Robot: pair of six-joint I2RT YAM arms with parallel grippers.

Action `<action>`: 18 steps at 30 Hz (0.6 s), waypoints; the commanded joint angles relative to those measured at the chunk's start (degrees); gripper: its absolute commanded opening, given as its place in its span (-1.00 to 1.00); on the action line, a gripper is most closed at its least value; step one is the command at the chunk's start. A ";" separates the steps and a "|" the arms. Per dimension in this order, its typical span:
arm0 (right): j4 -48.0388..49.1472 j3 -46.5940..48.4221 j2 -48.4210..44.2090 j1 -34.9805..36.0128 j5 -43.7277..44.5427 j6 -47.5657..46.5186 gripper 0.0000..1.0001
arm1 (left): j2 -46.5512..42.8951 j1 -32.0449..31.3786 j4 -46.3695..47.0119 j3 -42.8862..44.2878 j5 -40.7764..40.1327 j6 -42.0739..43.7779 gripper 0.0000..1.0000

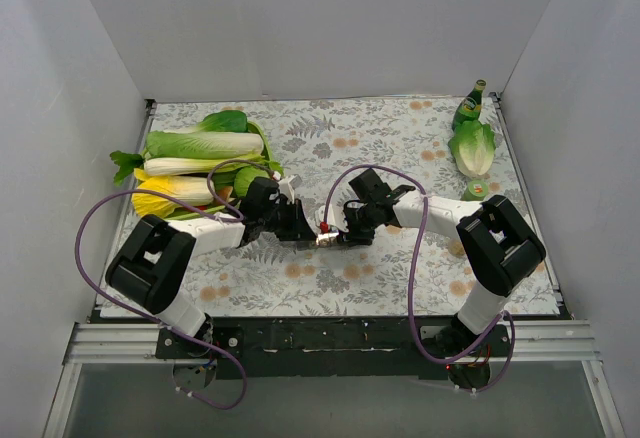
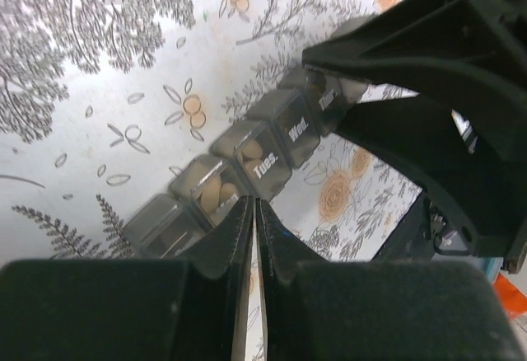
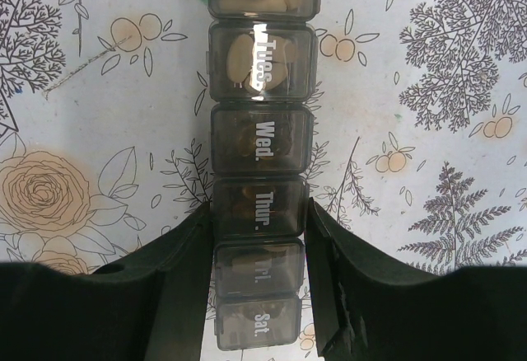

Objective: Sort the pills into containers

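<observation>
right hand [image 3: 259, 213] grasps the weekly pill organiser [image 3: 260, 138] at thur. left hand [image 2: 254, 208], clenched, sits at its compartment beside tues.; best to pin it steady and press gently.

Left arm [image 1: 215, 236] jaws pinched together, right arm [image 1: 430, 213] jaws spread.

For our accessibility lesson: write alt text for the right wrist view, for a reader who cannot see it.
A grey pill organiser runs up the frame, lids marked Tues. to Sat., held at Thur. between the two black fingers of the right tool. Pale pills show in the Tues. compartment. A floral tablecloth lies beneath.
</observation>
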 commanded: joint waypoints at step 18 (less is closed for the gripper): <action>-2.74 -0.62 3.43 0.62 2.49 0.76 -0.27 | -1.89 -0.15 -5.91 4.81 -0.38 -0.37 -0.97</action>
